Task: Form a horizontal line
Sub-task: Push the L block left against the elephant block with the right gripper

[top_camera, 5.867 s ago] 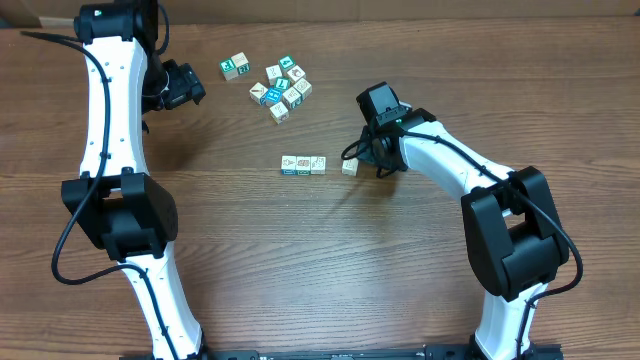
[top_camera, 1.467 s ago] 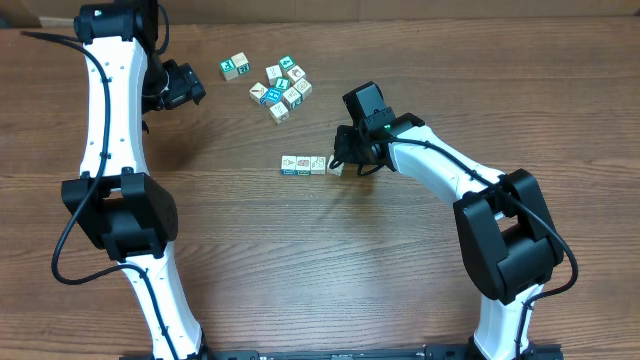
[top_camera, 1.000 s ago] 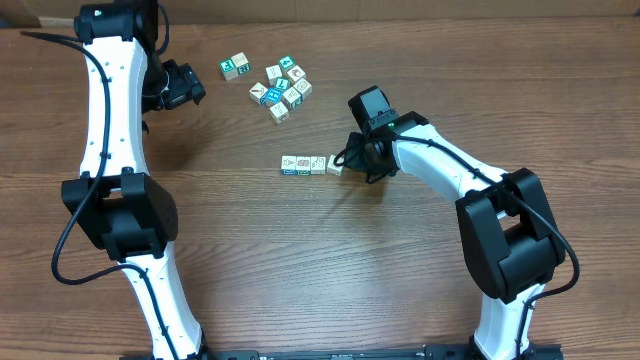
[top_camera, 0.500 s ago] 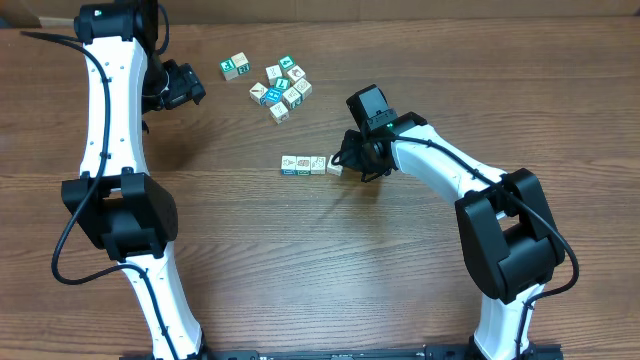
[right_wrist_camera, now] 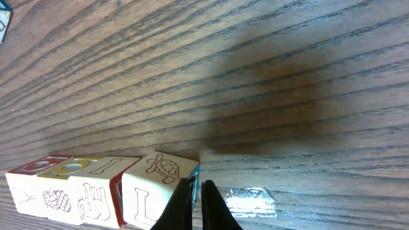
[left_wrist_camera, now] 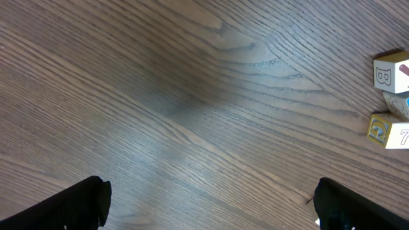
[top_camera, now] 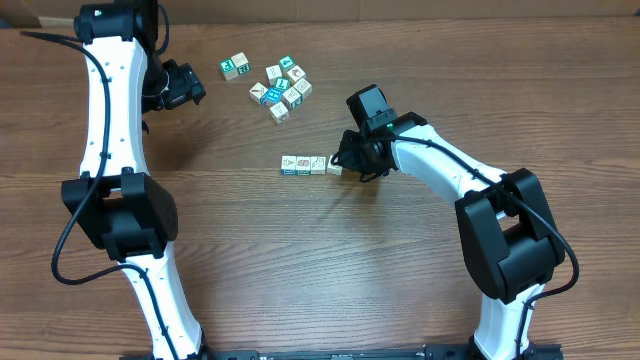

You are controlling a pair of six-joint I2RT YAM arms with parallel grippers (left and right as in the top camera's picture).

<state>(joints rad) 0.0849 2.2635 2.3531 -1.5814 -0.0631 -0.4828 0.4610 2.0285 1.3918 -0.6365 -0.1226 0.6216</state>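
So, on the wooden table (top_camera: 300, 260), the right arm (top_camera: 440, 165) is reaching in from 3 o'clock with its elbow bent. The left arm (top_camera: 110, 100) is sitting off at 10 o'clock, and the left gripper (top_camera: 190, 88) is hanging wide open over bare wood, holding nothing. The horizontal line (top_camera: 310, 165) is lying mid-table, with the loose bunch of cubes (top_camera: 280, 85) at its 12 o'clock. This looks like the nudging step: the right gripper (right_wrist_camera: 197, 204), pinched shut and empty, is sitting right against the turtle cube (right_wrist_camera: 160, 191) at the line's 3 o'clock end. I'm guessing the next move calls for a gentle push toward 9 o'clock, squaring that cube without shoving its neighbours.
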